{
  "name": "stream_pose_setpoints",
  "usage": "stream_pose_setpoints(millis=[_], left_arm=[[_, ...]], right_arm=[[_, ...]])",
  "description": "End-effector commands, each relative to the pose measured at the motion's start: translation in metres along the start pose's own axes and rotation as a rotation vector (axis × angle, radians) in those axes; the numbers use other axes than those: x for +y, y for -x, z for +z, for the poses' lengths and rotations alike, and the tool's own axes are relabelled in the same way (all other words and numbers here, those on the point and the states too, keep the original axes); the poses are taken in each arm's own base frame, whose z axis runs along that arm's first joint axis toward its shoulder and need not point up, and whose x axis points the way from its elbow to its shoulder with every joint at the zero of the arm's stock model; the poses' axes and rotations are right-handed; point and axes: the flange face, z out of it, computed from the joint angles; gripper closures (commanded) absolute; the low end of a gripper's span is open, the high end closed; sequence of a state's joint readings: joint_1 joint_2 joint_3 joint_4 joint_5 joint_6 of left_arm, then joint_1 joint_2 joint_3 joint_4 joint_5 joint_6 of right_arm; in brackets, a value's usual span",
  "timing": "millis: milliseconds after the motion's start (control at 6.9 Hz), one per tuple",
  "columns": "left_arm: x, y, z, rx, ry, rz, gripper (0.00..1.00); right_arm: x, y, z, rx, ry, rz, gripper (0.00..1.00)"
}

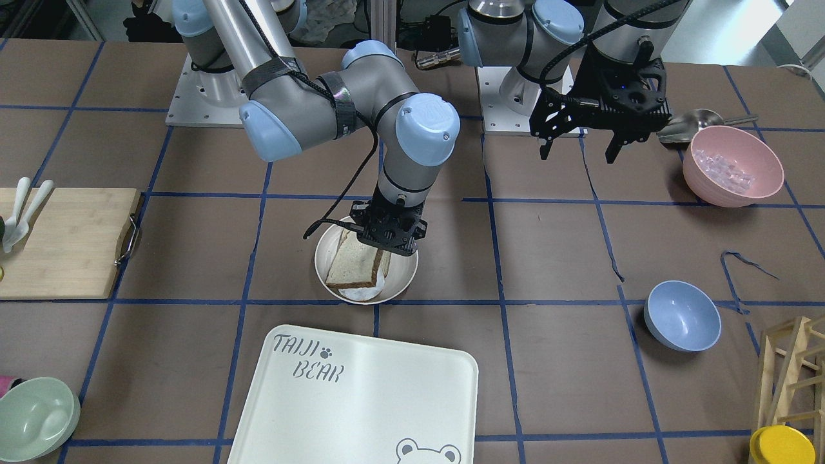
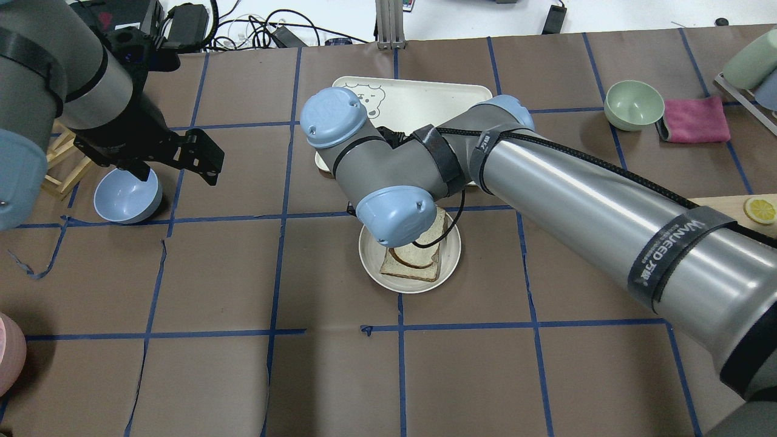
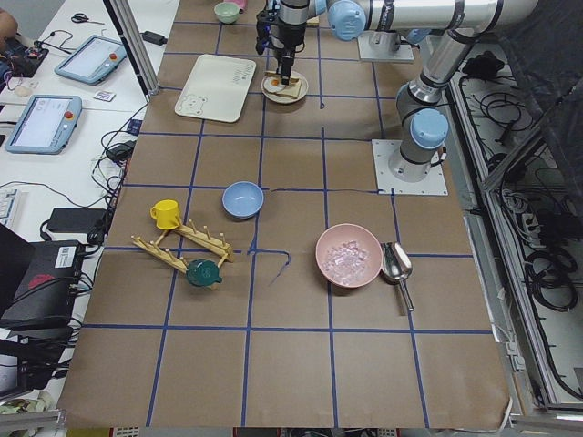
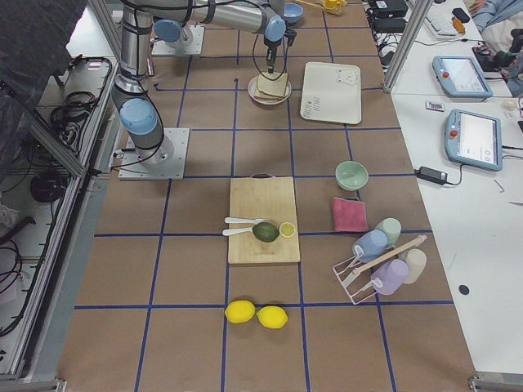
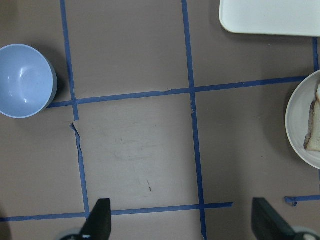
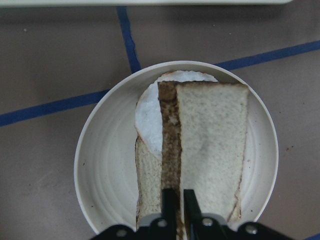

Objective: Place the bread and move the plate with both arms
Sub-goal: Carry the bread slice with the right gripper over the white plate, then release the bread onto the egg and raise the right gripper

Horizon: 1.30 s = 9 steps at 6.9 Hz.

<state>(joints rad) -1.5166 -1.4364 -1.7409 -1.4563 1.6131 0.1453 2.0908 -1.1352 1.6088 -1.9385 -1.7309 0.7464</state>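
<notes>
The white plate (image 1: 404, 277) sits mid-table, just on the robot's side of the cream tray. On it lie a pale slice (image 6: 145, 200) and a round white piece (image 6: 150, 115). My right gripper (image 6: 177, 192) stands straight above the plate and is shut on the dark brown crust of the bread (image 6: 212, 145). The bread leans down over the plate's contents (image 1: 351, 264) and also shows in the overhead view (image 2: 413, 264). My left gripper (image 1: 578, 154) hangs open and empty, high above the table and well apart from the plate (image 5: 297, 120); both fingertips (image 5: 102, 220) show wide apart.
The cream "TAIJI BEAR" tray (image 1: 361, 399) lies beyond the plate. A blue bowl (image 1: 682, 316) sits near the left gripper. A pink bowl of ice (image 1: 733, 165) and a metal scoop (image 1: 693, 122) sit by the left arm's base. A cutting board (image 1: 64, 241) and a green bowl (image 1: 35, 419) are on the right arm's side.
</notes>
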Motion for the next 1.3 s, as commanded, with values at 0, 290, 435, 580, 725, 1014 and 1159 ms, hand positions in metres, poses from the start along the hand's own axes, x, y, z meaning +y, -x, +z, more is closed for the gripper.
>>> stream_pose_setpoints(millis=[0, 290, 435, 580, 725, 1014, 1159], left_arm=[[-0.003, 0.001, 0.002, 0.003, 0.002, -0.011, 0.0], [-0.005, 0.005, 0.009, 0.001, 0.029, -0.015, 0.0], [-0.004, 0.005, 0.006, -0.001, 0.023, -0.015, 0.0], [-0.005, 0.007, 0.015, 0.002, 0.044, -0.017, 0.0], [-0.005, 0.006, 0.031, 0.009, 0.065, -0.018, 0.0], [-0.025, -0.002, 0.075, 0.05, 0.067, -0.055, 0.0], [-0.024, -0.023, 0.101, 0.177, 0.112, -0.12, 0.0]], right_arm=[[-0.001, 0.001, -0.004, -0.025, -0.015, 0.0, 0.02], [-0.043, -0.05, -0.048, -0.146, 0.013, -0.056, 0.0], [-0.075, -0.122, -0.077, -0.148, 0.038, -0.112, 0.0], [-0.086, -0.187, -0.108, -0.158, 0.056, -0.14, 0.0], [-0.078, -0.23, -0.135, -0.19, 0.078, -0.169, 0.0], [-0.085, -0.303, -0.184, -0.186, -0.011, -0.302, 0.0], [-0.084, -0.335, -0.199, -0.168, -0.034, -0.256, 0.0]])
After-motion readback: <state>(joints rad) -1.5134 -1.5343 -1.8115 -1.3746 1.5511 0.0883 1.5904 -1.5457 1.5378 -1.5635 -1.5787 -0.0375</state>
